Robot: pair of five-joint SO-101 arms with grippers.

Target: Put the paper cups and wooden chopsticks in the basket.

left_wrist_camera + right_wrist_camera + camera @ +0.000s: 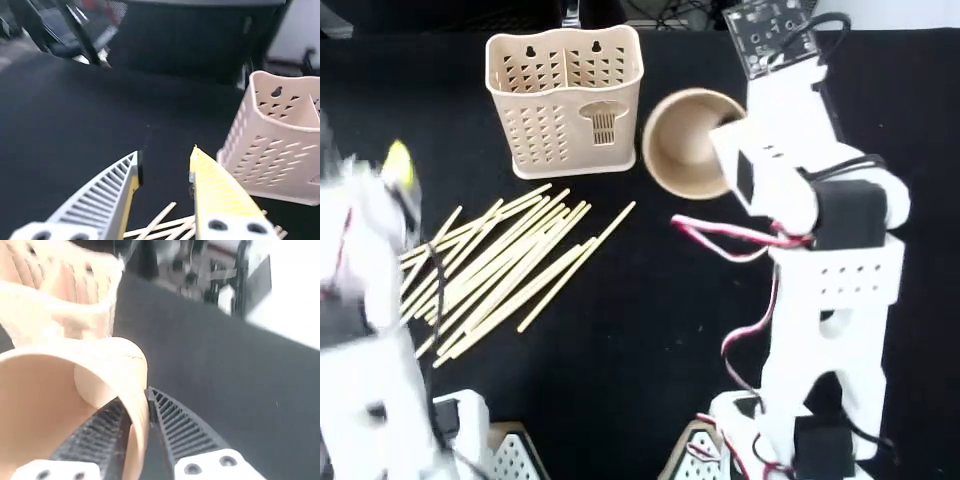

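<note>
Item 1, basket: stands upright on the black tabletop; perforated walls, split into two compartments.

Item 2, paper cup: is held in the air just beside the basket on the right arm's side, outside it, tipped so the mouth faces the overhead camera. Cannot tell whether it touches the basket wall.

Item 3, right pincer: clamps the cup's wall at the rim, one finger inside the cup and the other outside.

Item 4, chopsticks: lie flat in a loose fanned heap in front of the basket, spreading toward the left arm's side; all outside the basket.

Item 5, left pincer: hangs with jaws parted, gripping nothing, over the heap's edge, near the basket on its left.
</note>
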